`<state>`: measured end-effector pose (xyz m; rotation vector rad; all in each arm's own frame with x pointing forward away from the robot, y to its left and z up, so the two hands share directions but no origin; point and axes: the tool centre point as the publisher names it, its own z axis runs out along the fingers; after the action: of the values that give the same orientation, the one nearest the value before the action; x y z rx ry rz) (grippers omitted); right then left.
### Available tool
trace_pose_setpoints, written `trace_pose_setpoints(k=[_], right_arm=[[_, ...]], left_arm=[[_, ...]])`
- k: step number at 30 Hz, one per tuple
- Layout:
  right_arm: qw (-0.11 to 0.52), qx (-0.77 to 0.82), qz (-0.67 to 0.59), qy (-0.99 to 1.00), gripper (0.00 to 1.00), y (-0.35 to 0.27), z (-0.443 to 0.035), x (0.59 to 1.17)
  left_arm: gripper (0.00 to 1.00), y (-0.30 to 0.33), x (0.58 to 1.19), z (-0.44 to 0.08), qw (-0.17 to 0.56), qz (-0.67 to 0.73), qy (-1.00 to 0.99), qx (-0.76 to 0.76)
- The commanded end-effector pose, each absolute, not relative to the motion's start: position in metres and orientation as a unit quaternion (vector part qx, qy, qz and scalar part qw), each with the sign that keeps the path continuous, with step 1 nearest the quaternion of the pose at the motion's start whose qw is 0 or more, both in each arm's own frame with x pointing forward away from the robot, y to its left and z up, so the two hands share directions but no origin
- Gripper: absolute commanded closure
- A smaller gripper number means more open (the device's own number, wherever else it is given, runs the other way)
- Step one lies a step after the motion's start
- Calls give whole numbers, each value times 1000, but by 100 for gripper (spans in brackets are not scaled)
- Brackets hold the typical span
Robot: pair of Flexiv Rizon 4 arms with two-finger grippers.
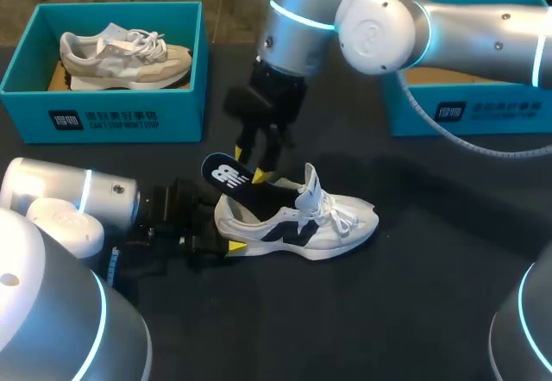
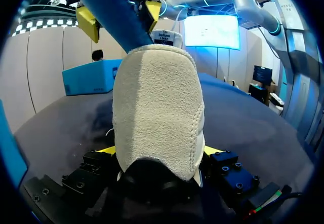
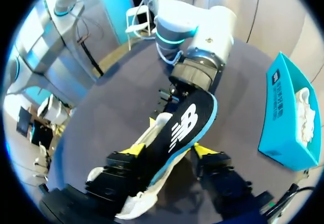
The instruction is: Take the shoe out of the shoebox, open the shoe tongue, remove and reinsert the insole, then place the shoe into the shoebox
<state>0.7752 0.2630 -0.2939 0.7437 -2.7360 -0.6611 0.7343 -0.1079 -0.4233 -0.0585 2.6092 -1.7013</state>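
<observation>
Far left on the dark matte table [image 1: 414,312]: open teal cardboard left shoebox [image 1: 112,114], straight-walled, with a beige shoe [image 1: 121,53] of suede and mesh standing inside, toe to the right. Lower left, left arm [image 1: 60,200] low over the table, left pincer [image 2: 159,152] closed on the heel of the white shoe [image 1: 302,221], one yellow tip pressed to each side of the rough, pale suede heel cup. White shoe upright on its sole at the table's middle, directly ahead of that pincer, heel in the grip and toe pointing right; smooth white upper with dark side panels, laces loose, tongue standing up. Just over the heel opening, a flat black insole [image 1: 231,177] with a white logo and a blue edge, rounded at its free end, tilted up and leftward, front end down inside the shoe. Gripped across its width by the right pincer [image 1: 250,164], fingers only an insole's breadth apart, a yellow tip on either edge, under the glossy silver right arm [image 1: 405,28] coming in from the upper right. Far right, behind that arm, right shoebox [image 1: 470,114], teal too, brown card showing within.
</observation>
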Motion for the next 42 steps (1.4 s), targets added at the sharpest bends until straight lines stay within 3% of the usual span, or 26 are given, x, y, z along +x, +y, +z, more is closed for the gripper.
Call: trace_pose_setpoints(k=[1, 16, 18, 28, 42], right_arm=[[102, 234, -256, -932, 0, 241, -296, 767], [102, 234, -256, -932, 0, 241, -296, 767], [149, 198, -279, -928, 0, 242, -298, 768], [189, 68, -315, -928, 0, 238, -299, 755], [260, 30, -287, -921, 0, 236, -297, 750]], left_arm=[[100, -108, 735, -425, 12, -545, 838, -18], [100, -108, 735, -425, 12, -545, 838, -18], [100, -108, 735, -425, 12, -545, 838, -18], [100, -108, 735, -425, 12, -545, 838, -18], [100, -108, 735, -425, 12, -545, 838, -18]])
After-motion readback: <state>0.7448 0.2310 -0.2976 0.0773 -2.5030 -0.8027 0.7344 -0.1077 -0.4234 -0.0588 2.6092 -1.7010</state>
